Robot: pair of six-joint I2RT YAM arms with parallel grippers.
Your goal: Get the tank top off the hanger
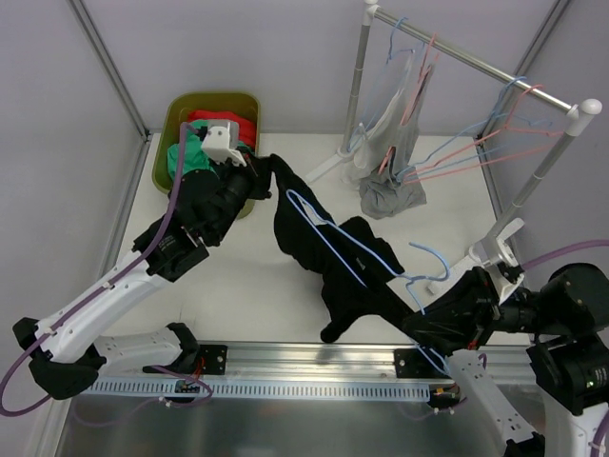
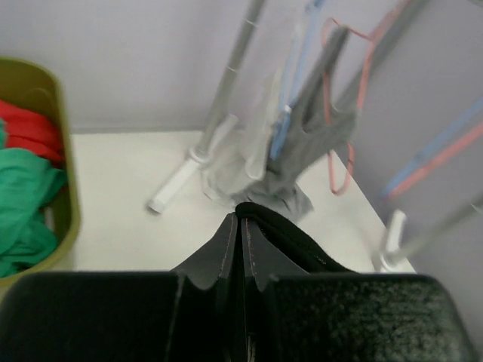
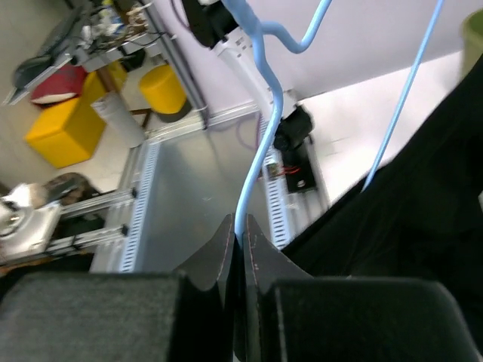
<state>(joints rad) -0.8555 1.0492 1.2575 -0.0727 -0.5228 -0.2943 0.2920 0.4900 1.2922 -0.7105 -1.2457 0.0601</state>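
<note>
I am pinching a strap of the black tank top [image 1: 324,249] with my left gripper [image 2: 240,226], fingers pressed together on the fold of fabric, just beside the olive bin [image 1: 171,116] of red and green clothes. My right gripper [image 3: 240,230] is clamping the thin wire of the blue hanger [image 3: 274,102] below its hook, jaws nearly touching around it (the wire is running up and away from my fingertips). The tank top is held up in the air above the white table [image 1: 238,281], stretching between my two grippers, and the hanger is threading through it, one thin arm showing on top of the cloth. Behind, a grey garment [image 1: 390,195] is hanging from the rack [image 1: 476,59].
</note>
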